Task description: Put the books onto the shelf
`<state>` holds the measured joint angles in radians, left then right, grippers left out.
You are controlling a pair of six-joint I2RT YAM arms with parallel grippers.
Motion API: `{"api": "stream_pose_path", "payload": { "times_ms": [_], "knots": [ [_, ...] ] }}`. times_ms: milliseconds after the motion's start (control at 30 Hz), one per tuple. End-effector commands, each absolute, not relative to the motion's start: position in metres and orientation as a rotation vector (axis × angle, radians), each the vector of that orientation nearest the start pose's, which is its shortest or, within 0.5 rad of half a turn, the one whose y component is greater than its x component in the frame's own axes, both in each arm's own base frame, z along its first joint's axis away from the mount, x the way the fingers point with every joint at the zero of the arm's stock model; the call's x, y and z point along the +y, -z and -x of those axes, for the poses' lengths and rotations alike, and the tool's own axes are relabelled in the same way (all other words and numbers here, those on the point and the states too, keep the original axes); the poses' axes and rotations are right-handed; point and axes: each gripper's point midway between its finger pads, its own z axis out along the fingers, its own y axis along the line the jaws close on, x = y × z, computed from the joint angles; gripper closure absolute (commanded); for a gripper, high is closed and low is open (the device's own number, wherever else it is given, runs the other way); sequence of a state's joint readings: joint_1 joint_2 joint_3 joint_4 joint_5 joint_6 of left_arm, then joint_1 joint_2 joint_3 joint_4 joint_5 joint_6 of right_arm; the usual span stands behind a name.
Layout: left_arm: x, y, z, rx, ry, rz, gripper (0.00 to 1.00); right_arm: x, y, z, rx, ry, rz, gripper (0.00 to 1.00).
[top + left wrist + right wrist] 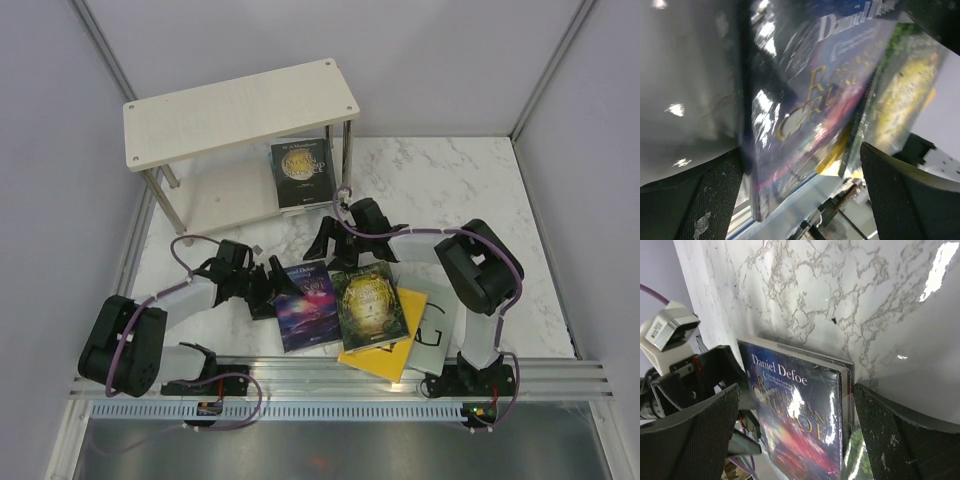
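The left tool stood spread wide, pinching nothing. The left edge of the purple galaxy book lay in the gap ahead of its pads; whether they touched it I could not tell. The right tool was equally spread and empty, poised at that same book's top edge. The book lay flat on the bench, with the green-gold forest book hard against its right side and the yellow book beneath that one. Farther back, the shelf held one dark gold-lettered book on its lower tier, cover facing out. To pick well, I judged, one tool should commit. It should work a pad under the free edge, close on the purple cover alone, then lift clear of the green-gold neighbour before swinging toward the shelf.
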<state>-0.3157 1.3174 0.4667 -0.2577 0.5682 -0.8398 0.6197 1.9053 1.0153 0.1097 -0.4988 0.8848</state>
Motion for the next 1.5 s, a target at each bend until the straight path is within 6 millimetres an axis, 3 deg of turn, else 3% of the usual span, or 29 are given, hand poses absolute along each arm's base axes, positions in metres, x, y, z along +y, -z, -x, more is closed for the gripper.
{"api": "stream_pose_path", "payload": {
  "times_ms": [0, 133, 233, 267, 333, 433, 600, 733, 833, 967, 1067, 1200, 1367, 1467],
  "knots": [
    [-0.188, 0.007, -0.17, 2.759, 1.08, 0.534, 0.02, 0.321, 0.029, -0.254, 2.866, -1.026, -0.068, 0.02],
    [-0.199, -0.018, -0.18, 2.602, 1.237, 0.523, 0.05, 0.313, 0.04, -0.237, 2.908, -1.002, -0.072, 0.02],
    [-0.201, -0.036, -0.188, 2.516, 1.265, 0.499, 0.19, 0.305, 0.041, -0.227, 2.921, -0.992, -0.079, 0.02],
    [-0.2, -0.039, -0.191, 2.497, 1.255, 0.504, 0.32, 0.303, 0.039, -0.226, 2.915, -0.991, -0.076, 0.02],
    [-0.199, -0.049, -0.194, 2.454, 1.264, 0.514, 0.45, 0.298, 0.04, -0.219, 2.928, -0.985, -0.085, 0.02],
    [-0.197, -0.064, -0.2, 2.393, 1.255, 0.49, 0.95, 0.298, 0.032, -0.214, 2.91, -1.016, -0.074, 0.02],
    [-0.186, -0.113, -0.215, 2.249, 1.222, 0.427, 0.98, 0.307, -0.017, -0.223, 2.778, -1.134, 0.074, 0.02],
    [-0.177, -0.139, -0.206, 2.244, 1.241, 0.383, 0.98, 0.297, -0.064, -0.237, 2.68, -1.162, 0.073, 0.02],
    [-0.179, -0.178, -0.203, 2.155, 1.324, 0.321, 0.98, 0.292, -0.1, -0.24, 2.589, -1.201, 0.07, 0.02],
    [-0.182, -0.236, -0.198, 2.022, 1.41, 0.232, 0.98, 0.29, -0.116, -0.231, 2.548, -1.259, 0.025, 0.02],
    [-0.185, -0.264, -0.193, 1.955, 1.467, 0.196, 0.98, 0.288, -0.127, -0.225, 2.501, -1.31, -0.028, 0.02],
    [-0.186, -0.28, -0.189, 1.9, 1.512, 0.198, 0.98, 0.286, -0.133, -0.216, 2.483, -1.363, -0.079, 0.02],
    [-0.188, -0.28, -0.19, 1.887, 1.537, 0.201, 0.98, 0.295, -0.17, -0.215, 2.338, -1.529, -0.084, 0.02],
    [-0.188, -0.281, -0.192, 1.884, 1.537, 0.202, 0.98, 0.296, -0.178, -0.206, 2.284, -1.626, -0.102, 0.02]
  ]
}}
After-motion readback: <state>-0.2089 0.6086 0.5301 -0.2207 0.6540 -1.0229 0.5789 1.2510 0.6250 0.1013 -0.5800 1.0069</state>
